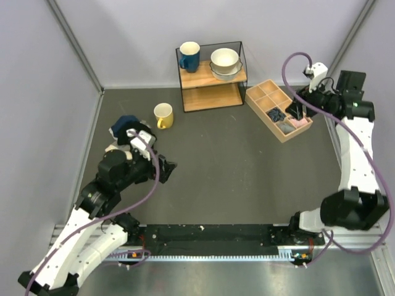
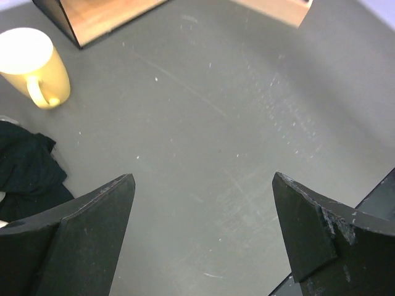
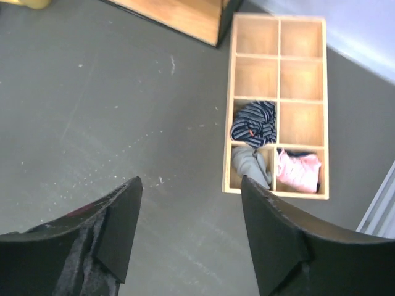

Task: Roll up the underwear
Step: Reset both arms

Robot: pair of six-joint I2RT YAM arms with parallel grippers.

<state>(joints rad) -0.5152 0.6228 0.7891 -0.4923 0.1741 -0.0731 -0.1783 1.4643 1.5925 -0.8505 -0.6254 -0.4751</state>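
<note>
Underwear (image 3: 298, 171) lies bunched in the wooden organizer's (image 3: 279, 58) corner compartment.

I see pale lilac-grey walls (image 1: 136, 37) closing the desk (image 1: 234, 172) in on three sides, with metal struts (image 1: 75, 46) running up the back corners. The desk is dark grey and matte, with fine pale scratches under the left end effector (image 2: 203, 179). Well beyond it, against the back wall, stands a black wire shelf (image 1: 203, 79) with two wooden levels. The light is soft and even, and shadows are faint.
</note>
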